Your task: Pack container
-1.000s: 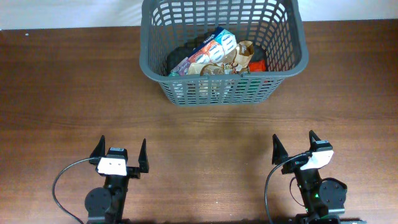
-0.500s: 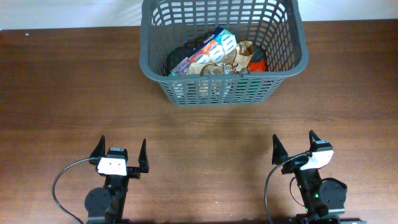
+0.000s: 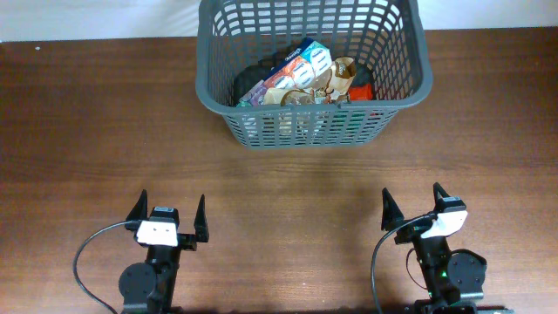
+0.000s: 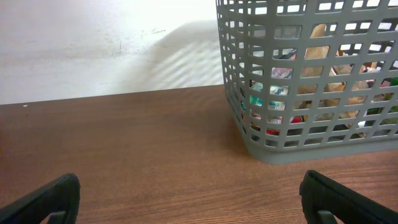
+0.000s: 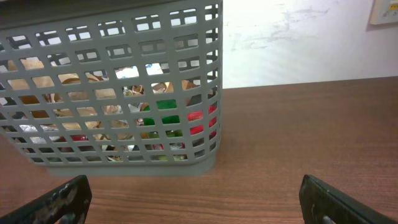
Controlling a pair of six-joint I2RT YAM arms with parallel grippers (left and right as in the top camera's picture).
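The container (image 3: 314, 131) is a large dark grey lattice basket at the table's far middle, with several packaged groceries (image 3: 301, 77) lying inside it. Its slotted wall (image 4: 311, 81) fills the upper right of the left wrist view and its other end (image 5: 112, 87) the upper left of the right wrist view, coloured packets showing through the slots. My left gripper (image 3: 169, 218) rests near the front left edge, open and holding nothing. Near the front right edge, my right gripper (image 3: 412, 209) also stands open and empty. Both are well short of the basket.
Bare brown wooden table (image 3: 288, 192) stretches between the grippers and the basket and out to both sides. A white wall (image 4: 106, 43) rises behind the table's far edge. Black cables (image 3: 87, 253) loop beside each arm base.
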